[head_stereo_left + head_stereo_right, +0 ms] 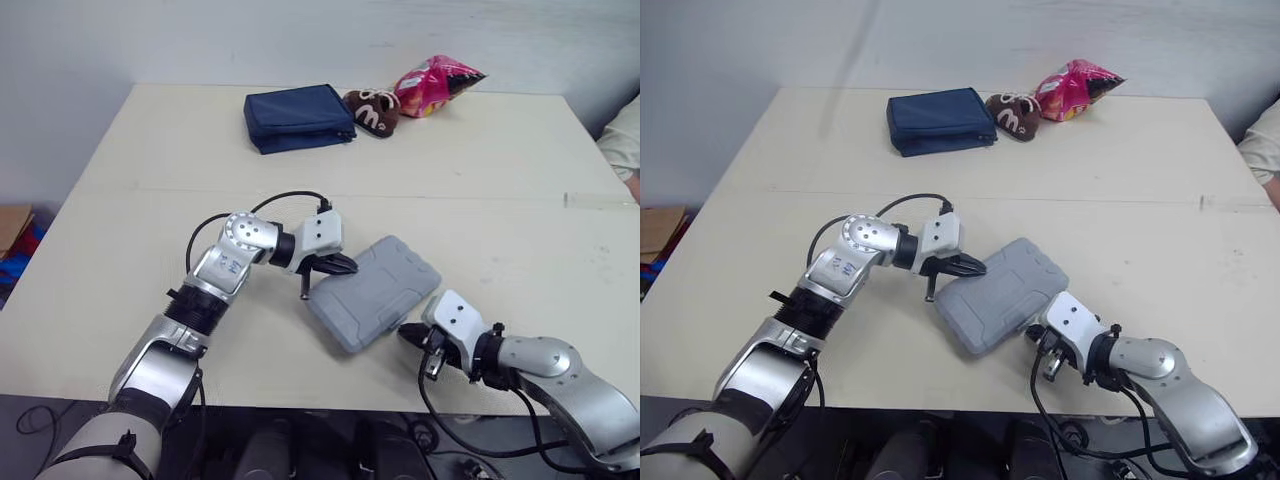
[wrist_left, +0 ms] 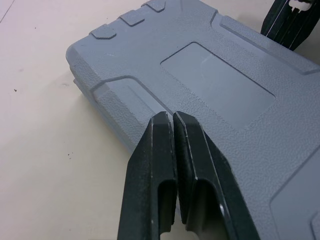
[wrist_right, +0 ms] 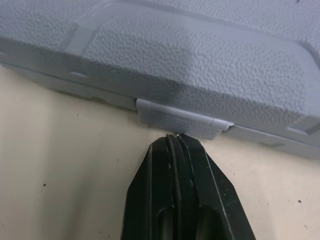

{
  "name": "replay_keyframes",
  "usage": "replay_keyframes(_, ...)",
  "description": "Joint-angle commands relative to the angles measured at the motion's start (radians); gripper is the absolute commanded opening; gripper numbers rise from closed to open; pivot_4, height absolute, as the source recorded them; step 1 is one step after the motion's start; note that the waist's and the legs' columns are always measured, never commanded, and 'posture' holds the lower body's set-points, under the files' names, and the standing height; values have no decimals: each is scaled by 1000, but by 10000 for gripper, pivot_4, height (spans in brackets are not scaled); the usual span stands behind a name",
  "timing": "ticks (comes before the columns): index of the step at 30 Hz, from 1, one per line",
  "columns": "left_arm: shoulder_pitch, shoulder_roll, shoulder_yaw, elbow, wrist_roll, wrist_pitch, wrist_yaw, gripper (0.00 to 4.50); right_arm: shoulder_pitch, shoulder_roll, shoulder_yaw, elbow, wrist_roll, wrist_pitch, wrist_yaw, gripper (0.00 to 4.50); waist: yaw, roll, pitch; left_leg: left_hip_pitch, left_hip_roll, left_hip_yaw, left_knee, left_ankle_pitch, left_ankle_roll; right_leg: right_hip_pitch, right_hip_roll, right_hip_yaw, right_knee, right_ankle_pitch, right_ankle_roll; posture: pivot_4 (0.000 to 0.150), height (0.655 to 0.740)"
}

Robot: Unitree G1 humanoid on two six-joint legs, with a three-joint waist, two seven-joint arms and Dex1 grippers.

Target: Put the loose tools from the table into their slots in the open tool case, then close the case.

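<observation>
Both arms reach in low, left pincer [image 2: 172, 116] pinched together on the closed tool case [image 1: 380, 290] lid, right pincer [image 3: 176, 136] likewise pinched together, right at its latch [image 3: 180, 122].

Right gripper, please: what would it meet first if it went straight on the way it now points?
The right gripper, fingers shut, points at the latch tab on the side of the closed tool case. It would meet that tab first; its tips look almost touching it, though depth is unclear.
</observation>
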Motion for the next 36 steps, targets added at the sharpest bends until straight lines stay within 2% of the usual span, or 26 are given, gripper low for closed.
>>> replay_keyframes(1,33,-14,-57,36,58,11,-9,1049,-28,29,13,-10,-9,-3,-19,0,-2,-2,-1,0,0,0,0,0,0,0,0,0,0,0,0,1500,7400)
replay_keyframes(4,36,-20,-71,51,80,-15,-2,1049,-55,61,22,-7,-14,-1,-35,0,-5,-5,-3,1,0,0,1,0,0,1,0,0,0,0,0,1500,7400)
replay_keyframes(9,56,-20,-136,96,185,-173,22,1049,-74,132,1,-17,1,-80,-32,0,-11,-7,-5,2,3,1,3,-1,-1,0,-2,3,-1,0,-2,1500,7400)
replay_keyframes(16,84,-44,-134,67,182,-144,5,1049,-93,179,8,29,-19,-99,-38,0,-27,-6,-6,3,5,3,3,-2,-2,-1,-3,3,1,0,-3,1500,7400)
replay_keyframes(22,86,-7,-63,29,132,-63,0,1049,-33,98,-49,-44,13,-47,15,0,-28,-6,-7,2,5,3,3,-2,-1,-1,-4,3,1,0,-3,1500,7400)
replay_keyframes(25,99,68,34,-63,30,42,-65,9095,23,27,-190,-125,165,37,103,9812,-30,-6,-7,2,5,2,3,-3,-1,-1,-3,3,1,-1,-3,1500,7400)
replay_keyframes(27,157,182,160,-232,-171,195,-191,17839,74,-47,-366,-167,291,69,204,19900,-37,-3,-6,2,6,2,2,-3,-1,-2,-2,3,1,-1,-4,1500,7400)
replay_keyframes(29,224,285,294,-386,-345,322,-253,26846,104,-105,-547,-174,424,118,273,30058,-42,-2,-3,2,9,3,1,-3,-2,-2,0,3,2,0,-5,1500,7400)
replay_keyframes(32,310,425,455,-517,-474,489,-232,41084,135,-191,-752,-157,555,180,355,44969,-27,-1,4,-1,11,1,4,-4,-3,-2,1,3,2,0,-6,1500,7400)
replay_keyframes(33,347,469,502,-546,-497,515,-229,44671,148,-218,-802,-144,570,191,382,45000,-19,0,4,-1,11,0,4,-4,-3,-1,0,3,1,0,-6,1500,7400)
replay_keyframes(36,493,605,692,-574,-551,569,-255,44671,172,-295,-901,-71,524,163,447,45000,-6,1,5,0,11,-1,4,-8,-2,0,1,4,-6,-1,-6,1500,7400)
